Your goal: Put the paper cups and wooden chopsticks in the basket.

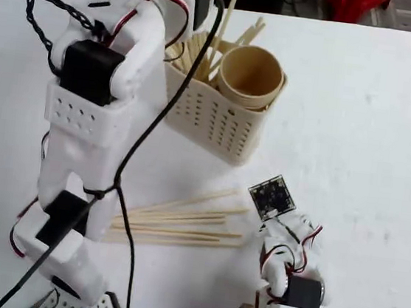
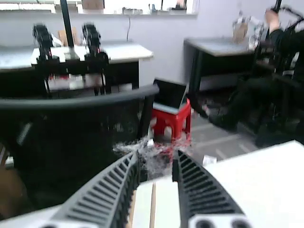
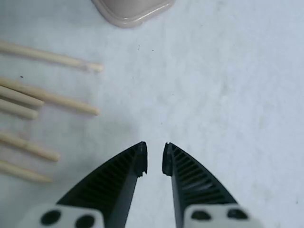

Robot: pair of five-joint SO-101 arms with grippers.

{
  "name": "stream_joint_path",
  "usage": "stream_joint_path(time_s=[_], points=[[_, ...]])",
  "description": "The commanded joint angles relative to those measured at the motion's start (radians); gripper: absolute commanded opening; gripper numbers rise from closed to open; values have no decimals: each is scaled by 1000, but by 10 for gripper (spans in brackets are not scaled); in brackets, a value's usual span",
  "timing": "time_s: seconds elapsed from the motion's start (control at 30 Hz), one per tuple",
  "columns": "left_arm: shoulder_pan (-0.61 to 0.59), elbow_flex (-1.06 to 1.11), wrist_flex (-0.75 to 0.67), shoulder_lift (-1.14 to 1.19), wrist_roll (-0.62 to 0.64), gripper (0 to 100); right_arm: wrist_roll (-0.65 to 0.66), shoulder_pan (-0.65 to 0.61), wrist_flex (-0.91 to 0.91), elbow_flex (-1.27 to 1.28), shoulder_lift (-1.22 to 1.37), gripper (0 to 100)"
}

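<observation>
The right gripper (image 3: 154, 152), narrowly open and empty, sits beside the loose chopsticks (image 1: 174, 232), probably to collect them for the basket (image 1: 209, 121), while the left gripper (image 2: 156, 156) is slightly open.

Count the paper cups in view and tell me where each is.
1. The paper cup stands in the basket, at its right end in the high view, beside chopsticks. A second rim below it suggests nested cups; an arm over the basket's left end may hide more.

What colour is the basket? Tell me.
The basket is cream, with rows of small holes; the high view shows it best.
</observation>
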Motion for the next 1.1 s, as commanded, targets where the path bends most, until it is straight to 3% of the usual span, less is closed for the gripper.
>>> stream_joint_path(time_s=[0.0, 0.27, 0.33, 0.53, 0.7, 0.87, 1.07], points=[[8, -40, 149, -5, 9, 131, 6, -5, -8, 9, -5, 70], [8, -41, 585, -7, 8, 132, 6, -5, -8, 9, -5, 70], [-10, -17, 601, -7, -6, 130, 6, -5, -8, 9, -5, 70], [-62, 172, 598, -8, -199, 39, 6, -5, -8, 9, -5, 70], [-44, 479, 589, -101, -221, 42, 6, -5, -8, 9, -5, 70], [-27, 933, 414, -269, -290, 42, 6, -5, -8, 9, -5, 70], [-12, 1613, -143, -357, -414, 42, 6, -5, -8, 9, -5, 70]])
